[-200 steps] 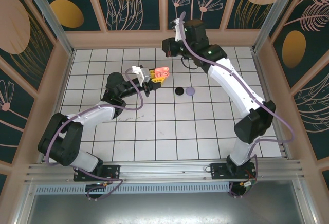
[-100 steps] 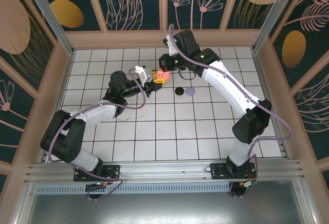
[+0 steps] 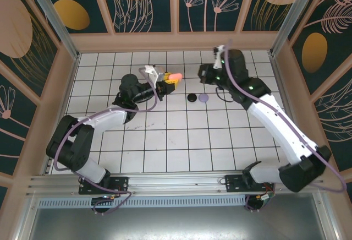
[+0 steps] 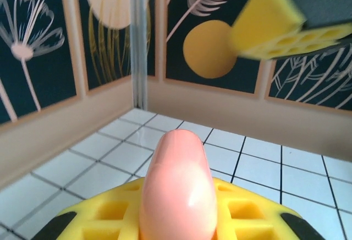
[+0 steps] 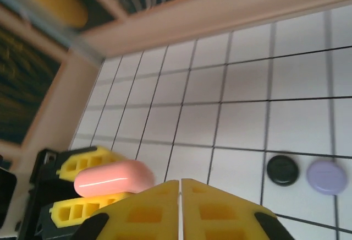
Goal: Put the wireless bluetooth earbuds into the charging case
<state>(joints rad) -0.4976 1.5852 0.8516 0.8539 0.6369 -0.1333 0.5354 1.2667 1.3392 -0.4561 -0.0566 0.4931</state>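
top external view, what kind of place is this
Likely an enclosed robot test cell, not a home: a white tiled table boxed in by leaf-printed wall panels, with the left arm and right arm bolted to an aluminium rail at its near edge.
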